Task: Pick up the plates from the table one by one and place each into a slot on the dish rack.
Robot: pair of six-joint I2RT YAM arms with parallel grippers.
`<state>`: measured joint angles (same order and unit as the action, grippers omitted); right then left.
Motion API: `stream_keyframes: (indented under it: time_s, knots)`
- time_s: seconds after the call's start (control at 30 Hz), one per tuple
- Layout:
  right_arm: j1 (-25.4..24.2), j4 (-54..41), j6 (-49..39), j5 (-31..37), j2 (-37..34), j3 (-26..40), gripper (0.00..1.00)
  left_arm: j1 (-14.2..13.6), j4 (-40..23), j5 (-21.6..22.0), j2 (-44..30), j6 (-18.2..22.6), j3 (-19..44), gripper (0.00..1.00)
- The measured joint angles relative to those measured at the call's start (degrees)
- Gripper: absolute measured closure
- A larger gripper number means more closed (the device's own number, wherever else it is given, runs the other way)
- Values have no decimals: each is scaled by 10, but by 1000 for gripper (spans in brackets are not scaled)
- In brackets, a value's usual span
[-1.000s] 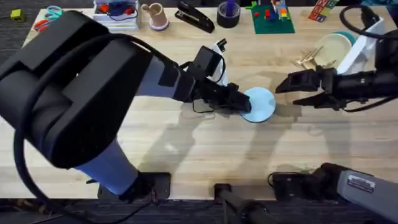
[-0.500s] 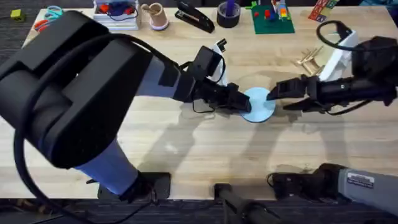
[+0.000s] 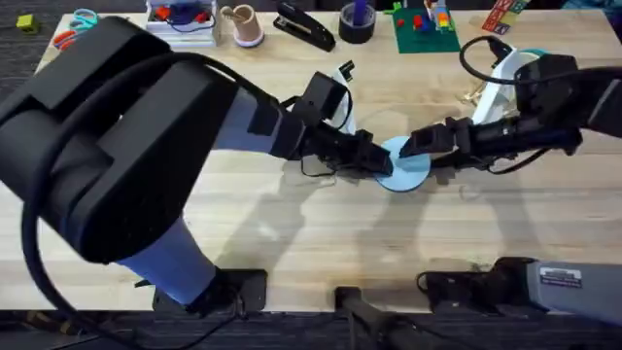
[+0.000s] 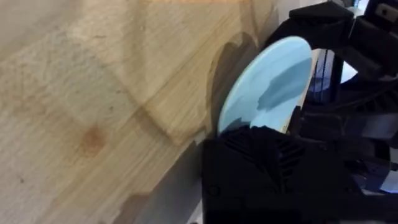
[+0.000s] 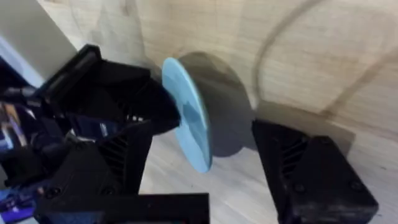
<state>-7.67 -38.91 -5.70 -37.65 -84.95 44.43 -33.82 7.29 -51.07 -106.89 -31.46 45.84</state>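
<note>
Centrally, over the pale wooden surface [image 3: 292, 224], the left tool [image 3: 379, 161] reaches in from the left and grips the light blue plate [image 3: 406, 163] by its near edge, holding it face up above the wood. From the right, the right tool [image 3: 420, 149] comes in with its fingers [image 5: 311, 168] spread wide, one on each side of the same plate's rim, not clamped. Farther right and back, near the right arm, stands the dish rack [image 3: 479, 91], with a cream plate [image 3: 525, 70] beside it.
</note>
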Motion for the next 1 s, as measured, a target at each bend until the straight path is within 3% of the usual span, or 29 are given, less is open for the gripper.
stream_keyframes:
  time_s: [0.17,0.6,1.0]
  knots:
    - [12,16,17,8,-3,0,120,0,0,-1,0,0,0,958]
    - [29,28,29,-17,-25,0,944,3,-2,-8,0,0,0,959]
    - [26,6,29,-28,-17,1,967,8,-5,-19,0,0,0,960]
